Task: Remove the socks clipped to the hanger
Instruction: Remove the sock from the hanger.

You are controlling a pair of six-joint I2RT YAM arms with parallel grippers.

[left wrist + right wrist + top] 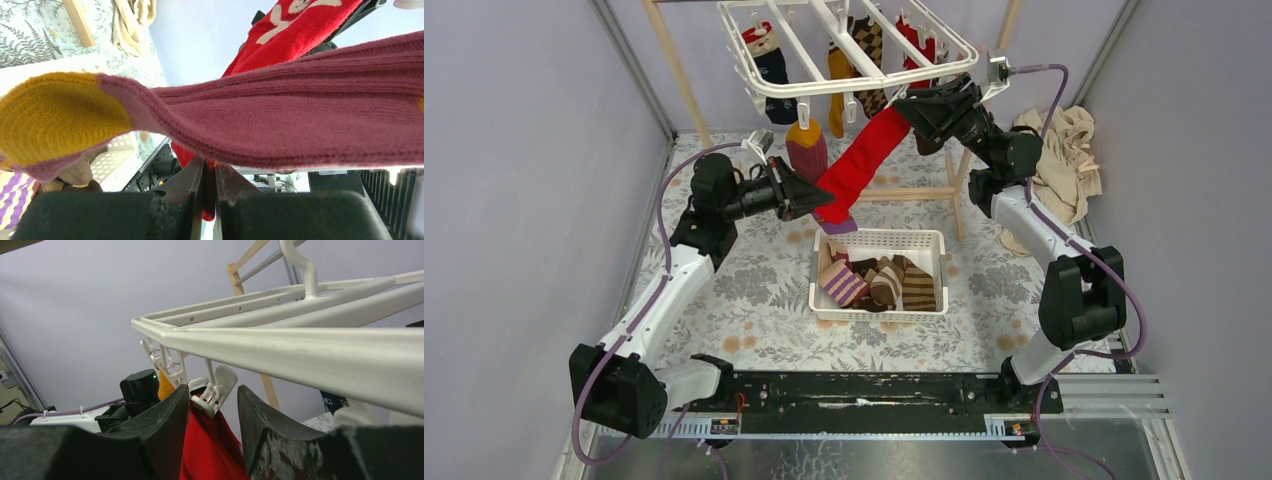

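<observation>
Step in hand: freeing the red sock (864, 155) from the hanger (310, 347); judged as mid-release, with several more socks yet to come off.
Left claw (822, 200): nearly closed on the lower end of the red sock; in the left wrist view a fold of red fabric sits pinched between its fingers (185, 192).
Right claw (214, 390): jaws part open, one on either side of the clip (220, 382) that bites the sock's cuff; it holds nothing; whether a pad already presses the clip's lever is hard to tell from this angle.
Red sock, place: in the air between the two claws, cuff at the hanger's near right corner, foot above the far edge of the basket (894, 237).
Red sock, axis: pulled out straight on a slant; cuff high and toward the right arm, toe low and toward the left arm; a purple tip below the left claw is the lower end of the maroon sock behind.
Next move: the right claw has to squeeze the clip's levers so the teeth part; the left claw then draws the sock down and lets it fall into the basket on the counter (754, 290).
Neighbours: a maroon sock with a mustard toe (807, 150) hangs just beside the left claw and drapes across its camera; mustard (837, 80) and argyle (869, 40) socks hang clipped behind.
</observation>
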